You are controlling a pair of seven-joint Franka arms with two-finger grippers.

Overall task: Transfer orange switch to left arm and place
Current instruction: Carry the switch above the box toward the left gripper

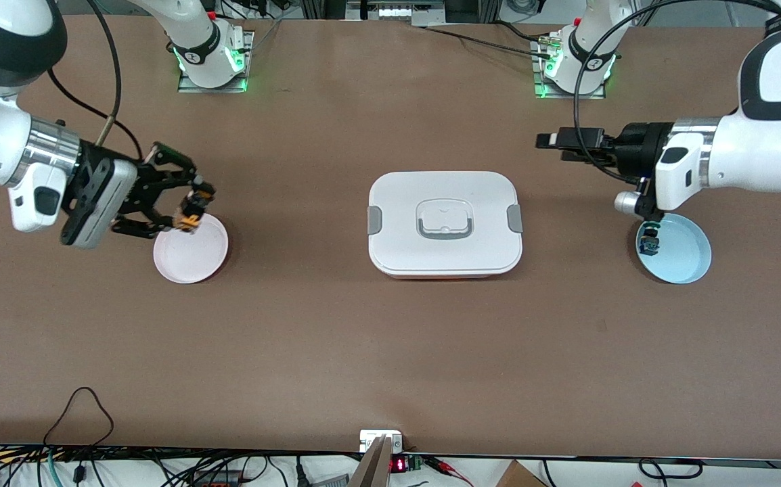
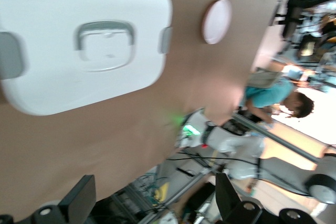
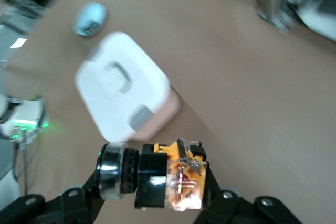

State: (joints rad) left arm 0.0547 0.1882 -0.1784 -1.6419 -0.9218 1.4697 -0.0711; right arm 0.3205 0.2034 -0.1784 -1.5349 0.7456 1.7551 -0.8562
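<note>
Clearly, the right arm's black two-finger gripper (image 1: 191, 206) is pinching the orange switch (image 1: 192, 211), a tiny push-button part with a black barrel, a silvery ring and a translucent yellowish body; in the right wrist view the switch (image 3: 165, 179) sits clamped crosswise between the fingers. The gripper hangs in the air over the rim of a round pale pink plate (image 1: 191, 251), which lies toward the right arm's end of the brown table (image 1: 363, 352).

At the middle of the table stands the large white rounded-rectangular box (image 1: 444, 224), its lid on, with grey clips at both short sides and a grey-edged handle recess on top.

Toward the left arm's end lies a round light blue plate (image 1: 681, 250) holding a small blue-and-green switch (image 1: 649, 243) near its rim. The left arm's gripper (image 1: 549, 141) hovers above the bare table, between its own base and the blue plate, pointing toward the box. Its fingers (image 2: 79, 200) stand spread wide apart with nothing between them.
</note>
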